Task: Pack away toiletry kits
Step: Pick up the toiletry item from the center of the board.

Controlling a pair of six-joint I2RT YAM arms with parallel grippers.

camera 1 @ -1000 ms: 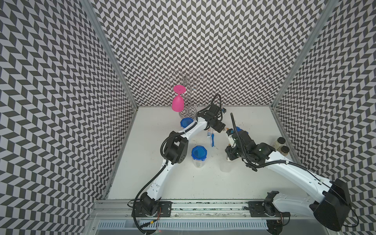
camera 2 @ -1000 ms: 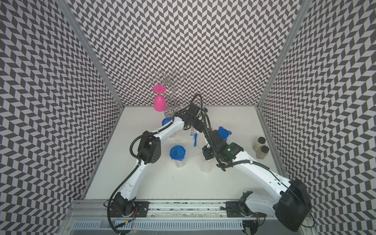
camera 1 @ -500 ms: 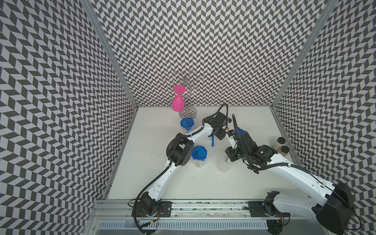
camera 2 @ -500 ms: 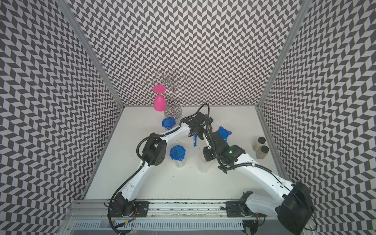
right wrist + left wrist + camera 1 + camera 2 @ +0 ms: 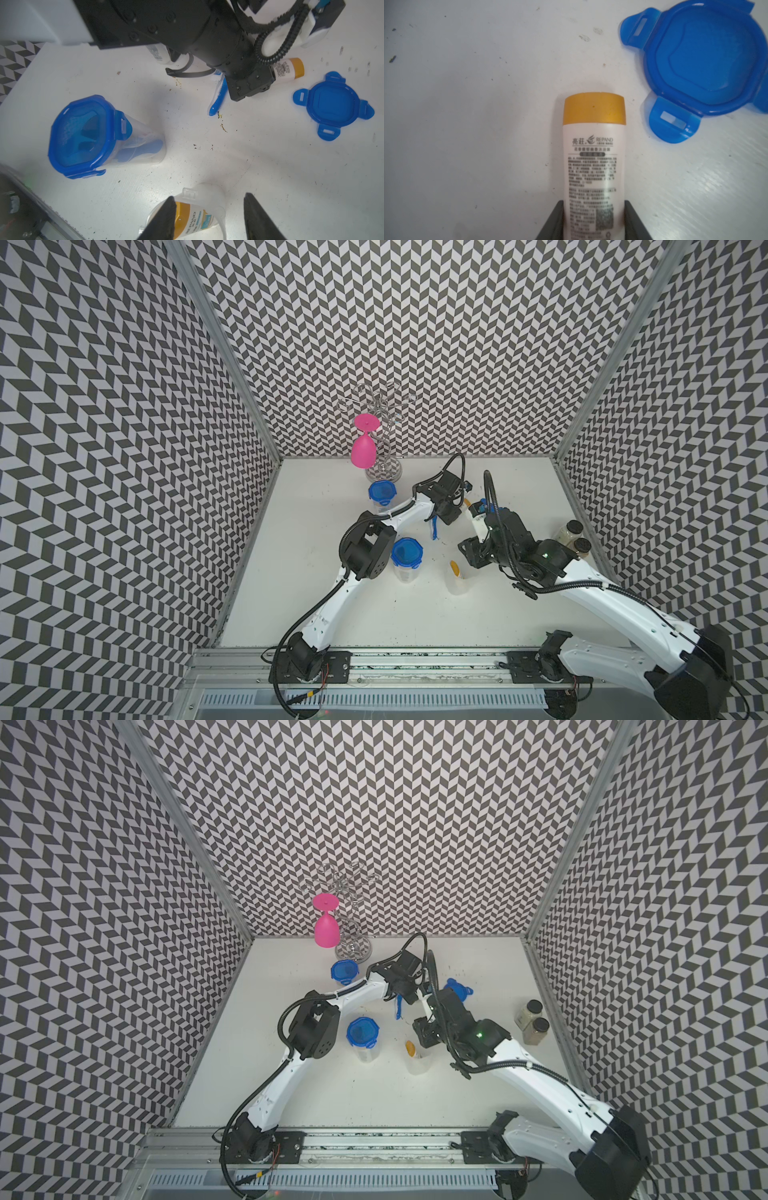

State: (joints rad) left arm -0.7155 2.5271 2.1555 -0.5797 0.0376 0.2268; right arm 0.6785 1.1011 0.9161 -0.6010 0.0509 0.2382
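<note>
Left wrist view: we see our left tool (image 5: pixel 593 204) pinching the base of the white bottle (image 5: pixel 593 158), whose long axis points cap-first toward the frame's top.

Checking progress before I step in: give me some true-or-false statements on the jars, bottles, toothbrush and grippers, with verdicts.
1. A lid lies loose on the table. True.
2. The open jar is empty. False: the jarred bottle sits in it, cap up.
3. The left gripper straddles the lying bottle. True.
4. Every toothbrush is inside a jar. False: one toothbrush lies on the table.
5. The right gripper is clamped on the open jar. False: its jaws stand open above it.
</note>
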